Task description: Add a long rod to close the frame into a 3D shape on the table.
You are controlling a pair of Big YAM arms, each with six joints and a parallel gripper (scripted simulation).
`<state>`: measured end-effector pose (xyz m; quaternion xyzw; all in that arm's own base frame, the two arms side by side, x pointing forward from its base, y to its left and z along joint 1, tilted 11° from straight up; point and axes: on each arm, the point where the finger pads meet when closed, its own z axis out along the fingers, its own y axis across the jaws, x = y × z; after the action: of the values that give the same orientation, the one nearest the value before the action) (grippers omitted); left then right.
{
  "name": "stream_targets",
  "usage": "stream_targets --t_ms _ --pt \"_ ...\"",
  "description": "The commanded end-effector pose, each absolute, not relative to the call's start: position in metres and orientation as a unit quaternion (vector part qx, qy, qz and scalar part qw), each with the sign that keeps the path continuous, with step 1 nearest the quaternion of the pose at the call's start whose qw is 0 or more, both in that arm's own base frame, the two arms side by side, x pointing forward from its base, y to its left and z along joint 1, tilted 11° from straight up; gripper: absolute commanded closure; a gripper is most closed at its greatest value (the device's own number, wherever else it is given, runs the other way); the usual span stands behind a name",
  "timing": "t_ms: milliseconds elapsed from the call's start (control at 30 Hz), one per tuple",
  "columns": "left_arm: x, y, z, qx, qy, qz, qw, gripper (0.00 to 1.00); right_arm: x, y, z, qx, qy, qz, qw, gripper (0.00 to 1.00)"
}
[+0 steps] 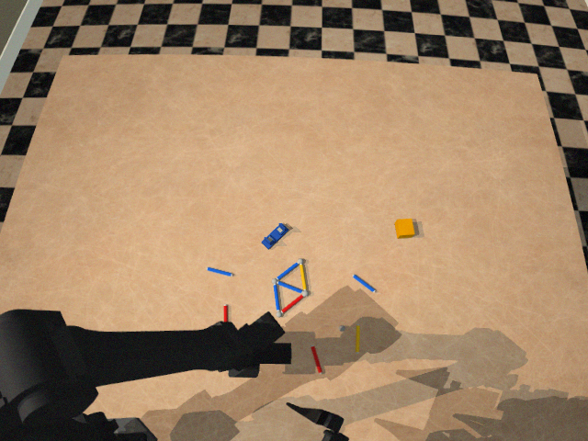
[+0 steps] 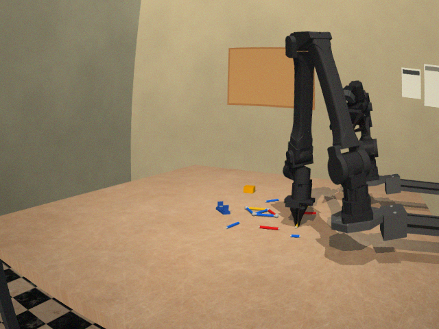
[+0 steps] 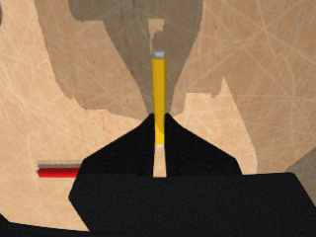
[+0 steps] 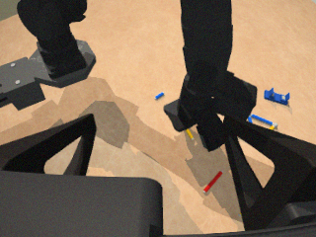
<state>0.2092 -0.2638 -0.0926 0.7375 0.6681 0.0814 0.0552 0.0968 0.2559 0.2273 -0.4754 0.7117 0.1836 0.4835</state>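
Observation:
The frame of rods and steel balls lies flat on the table as two joined triangles; its red rod [image 1: 292, 303], yellow rod [image 1: 303, 277] and a blue rod [image 1: 277, 298] [image 2: 265, 214] are among its sides. My left gripper [image 2: 297, 224] [image 3: 159, 119] points down at the table and is shut on a loose yellow rod [image 3: 159, 89] [image 4: 190, 133], near one end; the arm hides this in the top view. My right gripper [image 4: 159, 120] is open and empty, above the table. Another yellow rod [image 1: 357, 338] and a loose steel ball [image 1: 342, 328] lie in shadow.
Loose red rods [image 1: 225, 313] [image 1: 316, 359] [image 2: 269, 227] [image 4: 213, 182] and blue rods [image 1: 220, 271] [image 1: 364, 283] lie around the frame. A short blue rod [image 2: 295, 236] [image 4: 159, 96] lies near my left gripper. A blue holder [image 1: 275, 235] [image 2: 223, 208] and an orange block [image 1: 404, 228] [image 2: 249, 188] stand beyond.

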Motion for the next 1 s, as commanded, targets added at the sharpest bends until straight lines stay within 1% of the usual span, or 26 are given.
stream_targets --t_ms 0,333,500,533,633,767,967 --pt "0.21 -0.266 -0.091 0.738 0.668 0.08 0.059 1.0 0.097 0.259 0.245 -0.465 0.71 0.196 0.491 0.0" --pt "0.203 -0.275 -0.046 0.737 0.668 0.078 0.069 1.0 0.097 0.259 0.245 -0.465 0.71 0.196 0.491 0.0" --pt "0.213 -0.275 -0.048 0.745 0.66 0.081 0.059 1.0 0.096 0.261 0.261 -0.451 0.712 0.211 0.495 0.0" --pt "0.218 -0.274 -0.05 0.744 0.661 0.082 0.053 1.0 0.095 0.261 0.255 -0.451 0.72 0.208 0.485 0.0" --pt "0.23 -0.283 -0.047 0.744 0.661 0.082 0.049 1.0 0.094 0.26 0.249 -0.415 0.752 0.217 0.463 0.0" --pt "0.252 -0.301 -0.038 0.741 0.664 0.081 0.051 1.0 0.097 0.253 0.234 -0.343 0.813 0.194 0.429 0.0" --pt "0.268 -0.316 -0.031 0.742 0.664 0.081 0.052 1.0 0.103 0.242 0.222 -0.257 0.86 0.14 0.418 0.0"
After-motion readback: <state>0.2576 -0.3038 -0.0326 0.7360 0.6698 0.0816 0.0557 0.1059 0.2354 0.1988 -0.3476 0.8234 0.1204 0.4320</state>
